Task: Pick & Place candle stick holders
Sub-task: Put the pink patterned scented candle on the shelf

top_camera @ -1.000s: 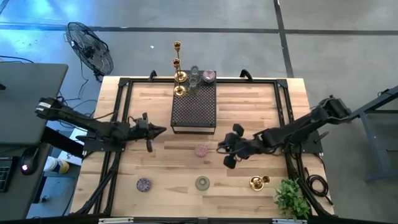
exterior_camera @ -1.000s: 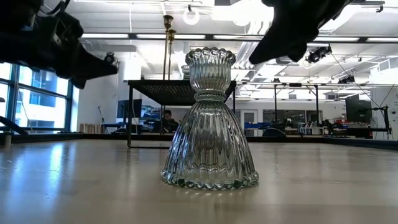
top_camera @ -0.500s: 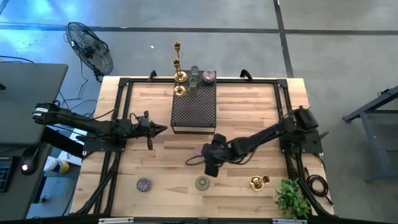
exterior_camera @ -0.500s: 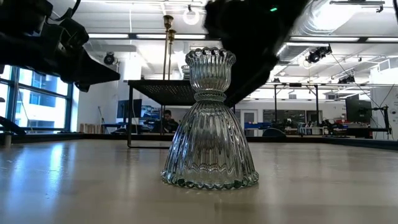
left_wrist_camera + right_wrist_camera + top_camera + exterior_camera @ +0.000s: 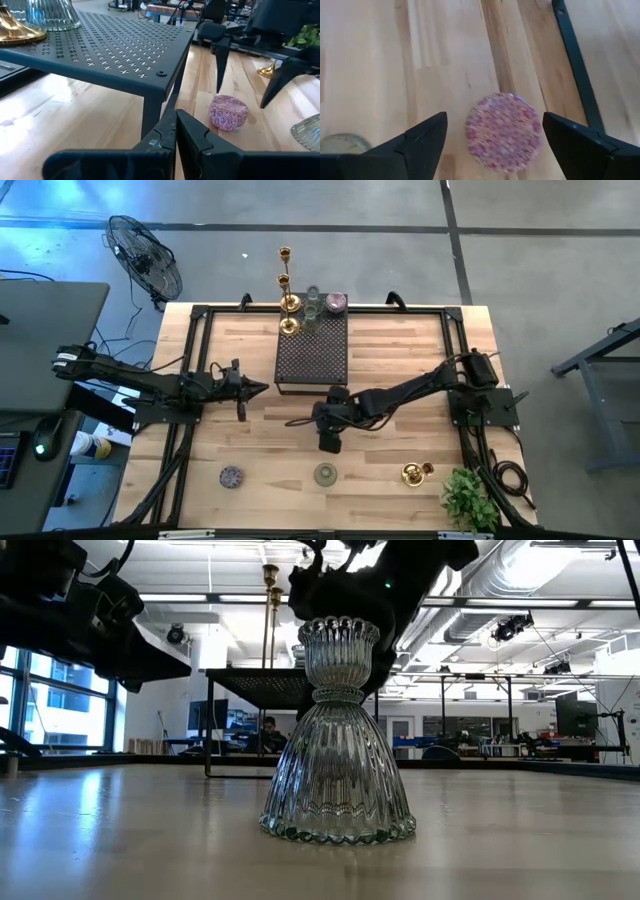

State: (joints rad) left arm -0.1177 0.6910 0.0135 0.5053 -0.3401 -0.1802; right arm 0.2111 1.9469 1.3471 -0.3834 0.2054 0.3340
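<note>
A stubby pink candle stick holder (image 5: 504, 131) stands on the wooden table in front of the dark dotted box (image 5: 312, 355). My right gripper (image 5: 494, 116) hangs open just over it, one finger on each side, touching nothing. In the high view my right gripper (image 5: 325, 425) hides this holder. From the left wrist view the pink holder (image 5: 228, 112) shows on the table between the two dark fingers. My left gripper (image 5: 262, 388) waits shut, left of the box. A clear ribbed glass holder (image 5: 325, 474) stands near the front edge.
A grey-purple holder (image 5: 231, 476) sits at the front left. A gold candlestick (image 5: 415, 473) lies at the front right beside a leafy plant (image 5: 468, 498). Gold candlesticks (image 5: 288, 305) and glass cups (image 5: 312, 302) stand on the box's far end. Black rails (image 5: 200, 360) frame the table.
My right gripper has swung from the table's right toward the middle and come down over the pink holder, tipping further downward, and its fingers have opened wide. The holders have stayed in place.
</note>
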